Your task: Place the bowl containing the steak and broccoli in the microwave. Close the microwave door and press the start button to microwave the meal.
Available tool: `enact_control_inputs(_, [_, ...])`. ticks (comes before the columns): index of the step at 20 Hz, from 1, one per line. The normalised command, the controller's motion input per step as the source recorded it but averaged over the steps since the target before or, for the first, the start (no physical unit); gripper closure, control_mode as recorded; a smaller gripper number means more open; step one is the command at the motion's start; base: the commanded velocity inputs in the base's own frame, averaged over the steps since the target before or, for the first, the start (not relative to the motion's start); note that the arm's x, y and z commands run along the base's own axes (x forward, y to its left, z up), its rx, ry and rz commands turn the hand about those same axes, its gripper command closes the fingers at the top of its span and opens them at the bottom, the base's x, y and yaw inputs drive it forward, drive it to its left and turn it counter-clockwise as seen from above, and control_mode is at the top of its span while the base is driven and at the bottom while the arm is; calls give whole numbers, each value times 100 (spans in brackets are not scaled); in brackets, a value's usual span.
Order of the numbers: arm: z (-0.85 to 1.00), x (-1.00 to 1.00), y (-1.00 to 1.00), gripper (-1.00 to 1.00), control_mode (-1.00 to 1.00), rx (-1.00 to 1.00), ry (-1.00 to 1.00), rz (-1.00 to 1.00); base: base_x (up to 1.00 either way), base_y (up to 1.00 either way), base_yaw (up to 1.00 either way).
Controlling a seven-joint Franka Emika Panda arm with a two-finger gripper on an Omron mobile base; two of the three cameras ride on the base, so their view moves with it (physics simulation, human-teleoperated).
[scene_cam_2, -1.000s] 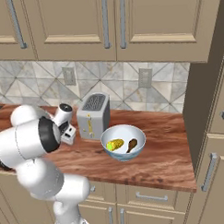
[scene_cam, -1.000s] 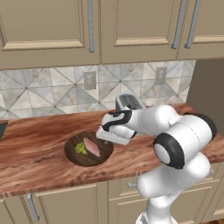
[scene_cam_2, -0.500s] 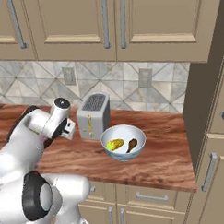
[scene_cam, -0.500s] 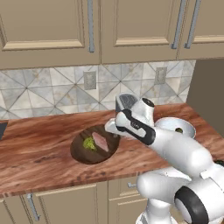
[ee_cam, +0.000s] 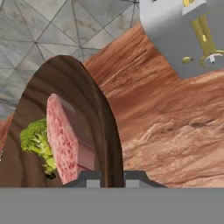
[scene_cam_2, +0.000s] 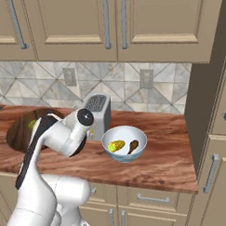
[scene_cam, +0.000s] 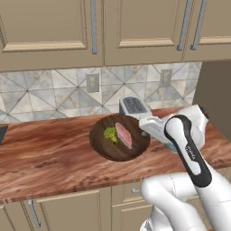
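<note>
The dark brown wooden bowl (scene_cam: 118,143) hangs tilted above the counter, in front of the toaster. Inside lie the pinkish-red steak (scene_cam: 123,135) and the green broccoli (scene_cam: 109,133). My gripper (scene_cam: 145,128) is shut on the bowl's right rim. In the hand view the rim (ee_cam: 109,131) runs between my fingertips (ee_cam: 89,177), with the steak (ee_cam: 63,140) and broccoli (ee_cam: 37,142) to the left of my gripper (ee_cam: 112,178). The right base view shows the bowl (scene_cam_2: 20,133) partly behind my arm. The microwave and its door are out of view.
A silver toaster (scene_cam: 133,106) (scene_cam_2: 99,111) stands against the tiled wall just behind the bowl. A light blue-white bowl (scene_cam_2: 124,142) with yellow food sits to its right. Wood counter (scene_cam: 45,158) stretches to the left; cabinets hang overhead.
The bowl has risen off the counter and moved right, toward the toaster, with my gripper still shut on its rim. The arm has swung round with it.
</note>
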Motion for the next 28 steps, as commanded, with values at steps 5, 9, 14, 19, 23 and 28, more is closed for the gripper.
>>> enact_control_inputs(5, [95,-65,-98,100,-100,28,0,-13,0,0,0])
enact_control_inputs(9, [54,-55,-78,100,-100,24,0,-12,0,0,0])
enact_control_inputs(14, [22,-39,-30,100,-100,0,0,-5,0,0,0])
enact_control_inputs(19, [9,-2,-3,100,-100,0,2,-2,0,0,0])
enact_control_inputs(23, [0,0,0,100,100,0,1,0,-3,0,0])
enact_control_inputs(28, [0,0,0,100,100,0,0,0,-45,0,0])
